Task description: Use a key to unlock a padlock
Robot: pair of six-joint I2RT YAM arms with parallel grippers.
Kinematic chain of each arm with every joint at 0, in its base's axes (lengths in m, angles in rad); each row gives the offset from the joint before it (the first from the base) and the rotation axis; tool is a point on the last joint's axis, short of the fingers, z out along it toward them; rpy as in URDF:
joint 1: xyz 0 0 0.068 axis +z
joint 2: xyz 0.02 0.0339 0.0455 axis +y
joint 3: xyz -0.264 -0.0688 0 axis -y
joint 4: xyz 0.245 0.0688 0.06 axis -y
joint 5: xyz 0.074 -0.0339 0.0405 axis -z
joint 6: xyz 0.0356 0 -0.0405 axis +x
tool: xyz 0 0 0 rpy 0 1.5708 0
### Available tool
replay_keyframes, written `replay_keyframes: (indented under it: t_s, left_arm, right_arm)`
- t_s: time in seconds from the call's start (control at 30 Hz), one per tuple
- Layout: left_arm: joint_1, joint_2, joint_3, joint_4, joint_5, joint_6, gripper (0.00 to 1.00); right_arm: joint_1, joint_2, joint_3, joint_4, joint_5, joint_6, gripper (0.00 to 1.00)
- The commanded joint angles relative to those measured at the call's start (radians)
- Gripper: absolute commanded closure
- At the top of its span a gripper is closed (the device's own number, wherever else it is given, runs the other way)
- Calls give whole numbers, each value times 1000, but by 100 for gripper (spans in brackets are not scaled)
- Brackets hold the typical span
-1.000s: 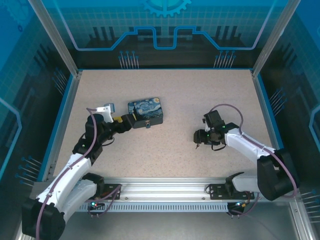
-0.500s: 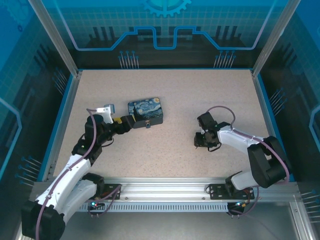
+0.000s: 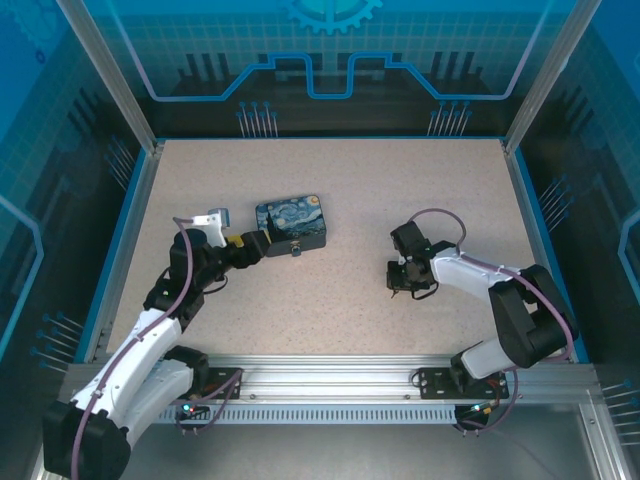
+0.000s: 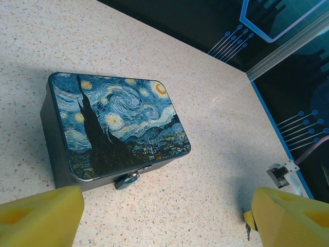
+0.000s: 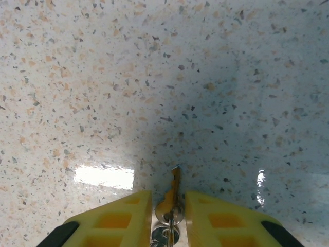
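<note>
The painted starry-night tin (image 4: pixel 115 126) lies on the table, and the tiny dark padlock (image 4: pixel 127 180) hangs from the clasp on its front side. My left gripper (image 4: pixel 164 218) is open just in front of that side, with its yellow fingers (image 4: pixel 41 216) wide apart and the padlock ahead between them. The left gripper (image 3: pixel 262 243) sits against the tin (image 3: pixel 292 222) in the top view. My right gripper (image 5: pixel 169 206) is part open around the key (image 5: pixel 174 193), whose blade points forward with its tip at the table surface. The right gripper (image 3: pixel 400 282) stands right of centre.
A blue rim (image 3: pixel 130 230) and aluminium posts border the speckled table (image 3: pixel 350 180). Open tabletop lies between the tin and the right gripper. A key ring (image 5: pixel 167 234) sits behind the key's head between the fingers.
The right arm has folded in and its wrist has turned, with the gripper staying low near the same spot. The left arm and the tin have not moved.
</note>
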Motion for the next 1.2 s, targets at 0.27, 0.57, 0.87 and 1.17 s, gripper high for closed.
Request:
replay_keyframes:
  t_s: [0.27, 0.57, 0.87, 1.17]
  left_arm:
    - [-5, -14, 16, -5, 5, 17, 13]
    - [-4, -13, 13, -7, 4, 19, 13]
    - [-5, -12, 13, -8, 1, 22, 13]
    - [-5, -9, 15, -3, 0, 25, 13]
  right_arm:
    - [50, 33, 35, 21, -21, -33, 82]
    - [120, 60, 106, -8, -8, -87, 81]
    - [108, -7, 147, -125, 62, -115, 66]
    - [63, 39, 123, -120, 5, -82, 63]
